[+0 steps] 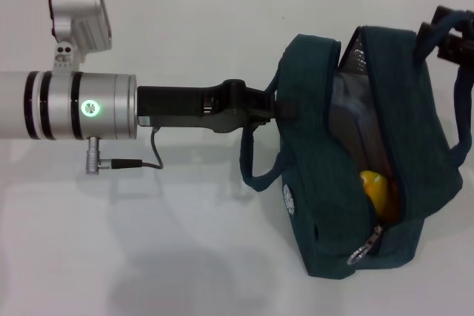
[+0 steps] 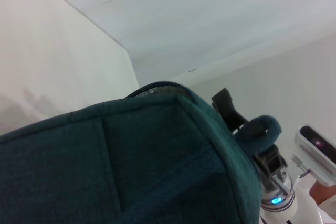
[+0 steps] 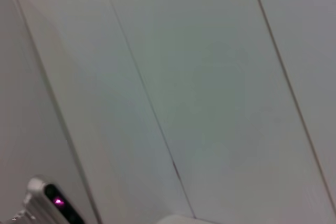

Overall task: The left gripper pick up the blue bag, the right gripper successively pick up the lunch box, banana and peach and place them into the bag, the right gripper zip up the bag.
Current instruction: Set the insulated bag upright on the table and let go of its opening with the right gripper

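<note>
left gripper (image 1: 275, 105): centre of head frame, closed on the near side wall of the blue bag (image 1: 326, 205), arm reaching in from the left edge
blue bag: right half of head frame, on the white table (image 1: 148, 257), zipper open, ring pull at its lower end
banana (image 1: 375, 192): yellow, showing through the open zipper, lower part of the bag
lunch box (image 1: 354, 112): translucent, inside the bag above the banana
right gripper (image 1: 453, 35): upper right edge, at the far handle; fingers unclear

My left gripper (image 1: 278, 105) and its arm span the table (image 1: 185, 242) from my left up to the blue bag (image 1: 326, 168), barring that side. The bag's zipper slot gapes narrowly; the banana (image 1: 376, 189) and lunch box (image 1: 348, 120) fill it. Bare tabletop lies open in front of the bag.
</note>
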Motion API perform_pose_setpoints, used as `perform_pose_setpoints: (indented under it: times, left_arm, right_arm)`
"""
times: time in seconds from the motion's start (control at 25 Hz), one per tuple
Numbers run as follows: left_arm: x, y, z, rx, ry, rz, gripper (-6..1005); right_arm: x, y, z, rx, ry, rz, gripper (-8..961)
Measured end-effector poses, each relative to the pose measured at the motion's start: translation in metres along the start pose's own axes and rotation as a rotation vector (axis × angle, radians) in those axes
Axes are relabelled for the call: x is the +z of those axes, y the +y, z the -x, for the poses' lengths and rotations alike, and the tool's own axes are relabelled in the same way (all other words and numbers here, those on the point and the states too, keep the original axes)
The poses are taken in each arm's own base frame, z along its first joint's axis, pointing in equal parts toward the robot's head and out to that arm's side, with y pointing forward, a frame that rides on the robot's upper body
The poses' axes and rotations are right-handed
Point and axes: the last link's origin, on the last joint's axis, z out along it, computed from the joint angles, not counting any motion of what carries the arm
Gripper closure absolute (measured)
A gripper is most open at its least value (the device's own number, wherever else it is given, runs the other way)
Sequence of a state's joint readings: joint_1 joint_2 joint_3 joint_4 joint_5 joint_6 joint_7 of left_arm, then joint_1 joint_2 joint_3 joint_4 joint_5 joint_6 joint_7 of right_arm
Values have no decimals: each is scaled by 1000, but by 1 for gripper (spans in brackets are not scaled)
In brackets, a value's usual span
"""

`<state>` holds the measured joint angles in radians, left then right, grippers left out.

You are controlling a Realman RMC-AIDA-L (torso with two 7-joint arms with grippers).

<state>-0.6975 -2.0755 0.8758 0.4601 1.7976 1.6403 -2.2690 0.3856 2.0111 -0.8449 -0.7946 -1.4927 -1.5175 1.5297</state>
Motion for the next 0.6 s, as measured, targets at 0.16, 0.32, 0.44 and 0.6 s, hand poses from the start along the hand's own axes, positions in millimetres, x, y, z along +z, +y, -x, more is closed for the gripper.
perform_pose_setpoints:
  times: [0.16,0.32,0.44,0.6]
  left_arm:
    - [-3,-1,0,1,4,-7,939]
    - [-5,-3,2,8,2,-13,939]
    - [-3,-2,1,17,-9,-15,939]
    - [-2,-2,1,20,-10,-15,939]
  right_arm:
    - [-5,5,2,1,-19,34,312]
    - [-13,6,7,-8,-26,51,312]
    - [-24,3,8,-11,-8,51,311]
    - [-40,-4,5,29,11,7,309]
